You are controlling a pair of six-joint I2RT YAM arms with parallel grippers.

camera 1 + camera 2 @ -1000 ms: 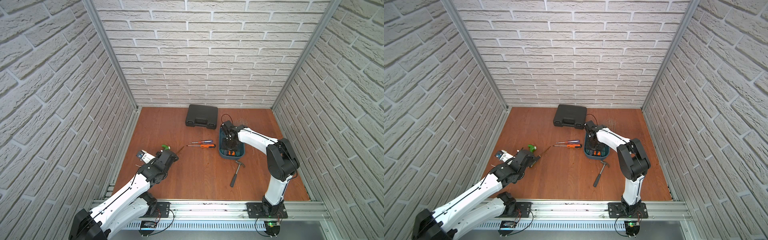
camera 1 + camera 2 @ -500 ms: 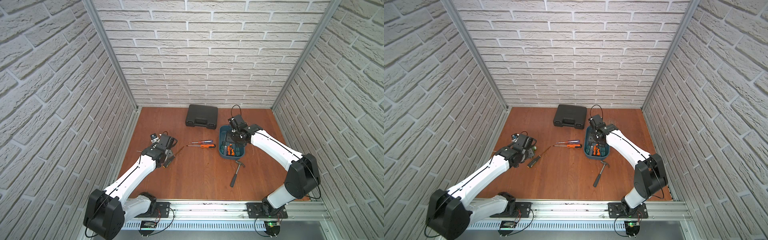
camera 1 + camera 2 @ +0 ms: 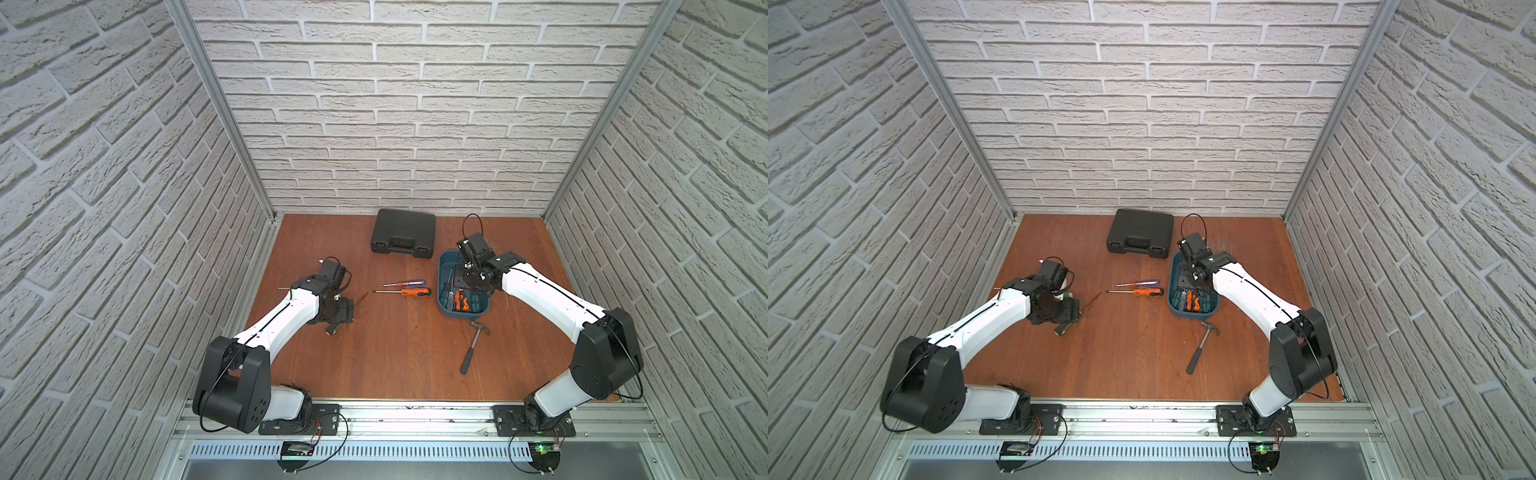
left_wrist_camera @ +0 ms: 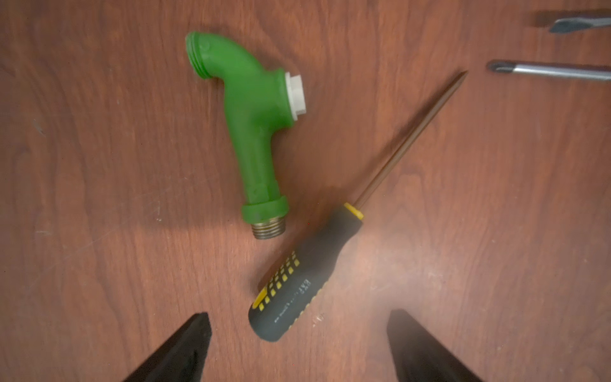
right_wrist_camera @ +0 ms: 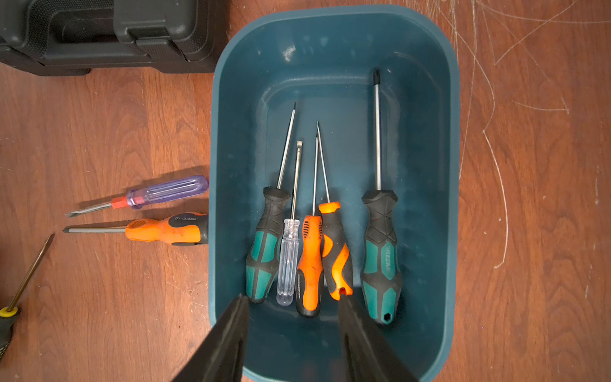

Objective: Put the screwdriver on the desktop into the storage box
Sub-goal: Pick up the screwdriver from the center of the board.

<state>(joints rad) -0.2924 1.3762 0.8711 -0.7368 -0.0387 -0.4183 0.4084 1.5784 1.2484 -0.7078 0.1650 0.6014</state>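
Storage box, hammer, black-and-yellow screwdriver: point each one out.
storage box (image 5: 337,86), right wrist view, on its bare inner surface.
hammer (image 3: 471,349), in a top view, on the middle of its handle.
black-and-yellow screwdriver (image 4: 304,274), left wrist view, on its handle.

Storage box (image 5: 330,49) holds five screwdrivers (image 5: 309,264); right gripper (image 5: 292,299) parted, empty, over handles.

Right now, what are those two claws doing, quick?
Left gripper: open, empty, over the black-and-yellow screwdriver.
Right gripper: open, empty, over the storage box.
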